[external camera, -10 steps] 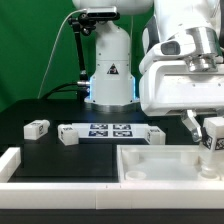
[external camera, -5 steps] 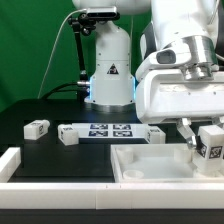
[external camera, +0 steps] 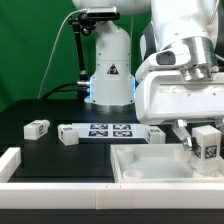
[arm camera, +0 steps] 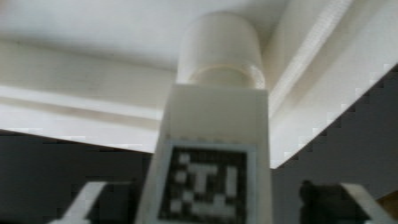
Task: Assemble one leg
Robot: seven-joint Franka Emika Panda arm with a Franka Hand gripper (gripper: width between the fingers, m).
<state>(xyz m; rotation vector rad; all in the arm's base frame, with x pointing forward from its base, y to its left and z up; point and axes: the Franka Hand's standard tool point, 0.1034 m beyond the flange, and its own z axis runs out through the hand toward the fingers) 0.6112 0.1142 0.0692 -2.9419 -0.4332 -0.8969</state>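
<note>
Scanning from the exterior view's left: two loose posts point(external camera: 37, 128) point(external camera: 68, 135) are lying on the black table point(external camera: 40, 150), well apart from the work. Beside them the marker board point(external camera: 108, 130) is sitting flat, its tags facing up.

Further right, the tray point(external camera: 150, 172) is resting near the front edge. It is matte white plastic, shallow, with raised square rims.

At far right the gripper point(external camera: 203, 130) is opening around the leg point(external camera: 207, 148), which is standing in the tray's right-hand part. In the wrist view its fingers point(arm camera: 338, 200) are showing on either side of the leg.

- Leg: the same hard, smooth white plastic, square in section, with a black-and-white tag point(arm camera: 214, 185) on one face. The far end is narrowing into a rounded peg point(arm camera: 228, 50).
- Step, as I am reading it: letting go of the leg, now standing in the tray.
- Peg is pointing down into the tray. Round sockets in the tray are showing from the exterior camera.
- Next move is calling for releasing the leg fully, then backing away gently. Smooth plastic may be slipping in the grip if pushed off-axis.
</note>
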